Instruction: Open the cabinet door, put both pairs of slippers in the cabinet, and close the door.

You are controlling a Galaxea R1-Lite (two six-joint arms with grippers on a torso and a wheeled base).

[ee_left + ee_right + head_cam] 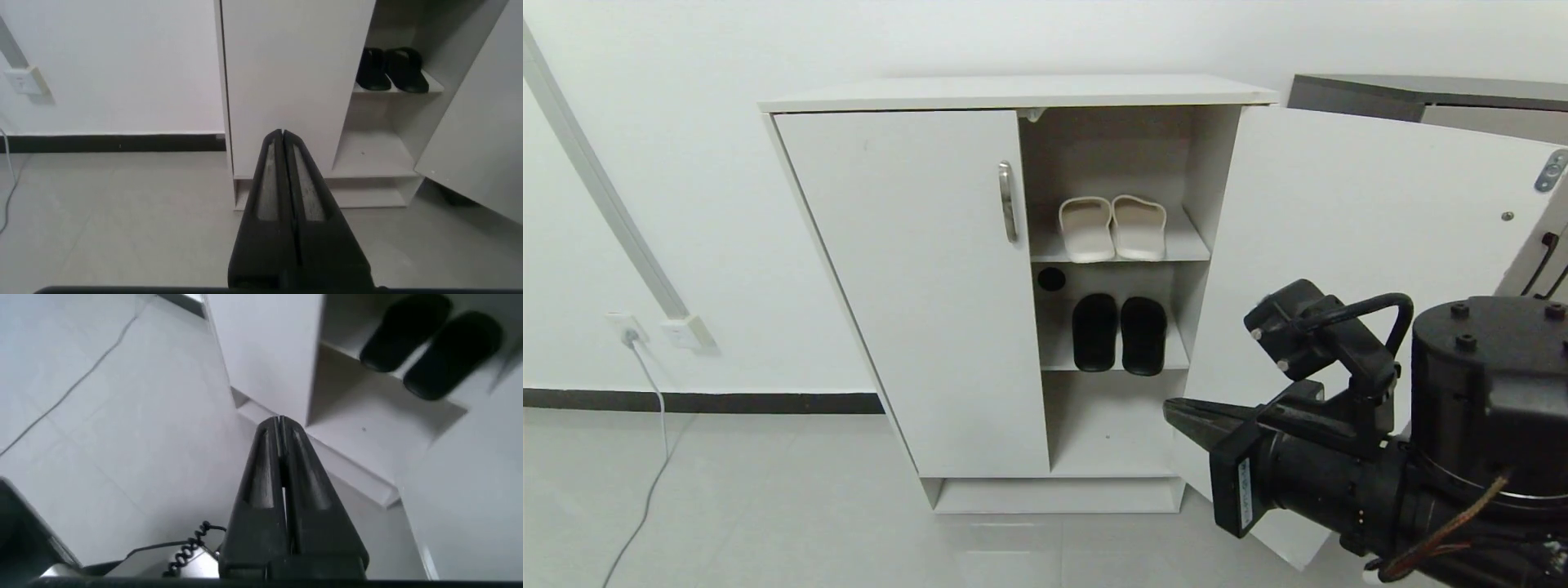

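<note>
The white cabinet (1013, 94) stands against the wall with its right door (1339, 245) swung wide open and its left door (915, 286) shut. A white pair of slippers (1112, 227) rests on the upper shelf. A black pair (1119, 333) (392, 69) (433, 339) lies on the shelf below. My right gripper (1172, 408) (282, 420) is shut and empty, low in front of the open door's inner face, near the bottom compartment. My left gripper (282, 133) is also shut and empty, held above the floor facing the shut left door.
A metal handle (1008, 202) runs down the left door's edge. A wall socket (625, 327) with a white cable (654, 457) trailing onto the floor is at the left. Grey furniture (1421, 94) stands behind the open door. Bare floor tiles (768, 506) lie before the cabinet.
</note>
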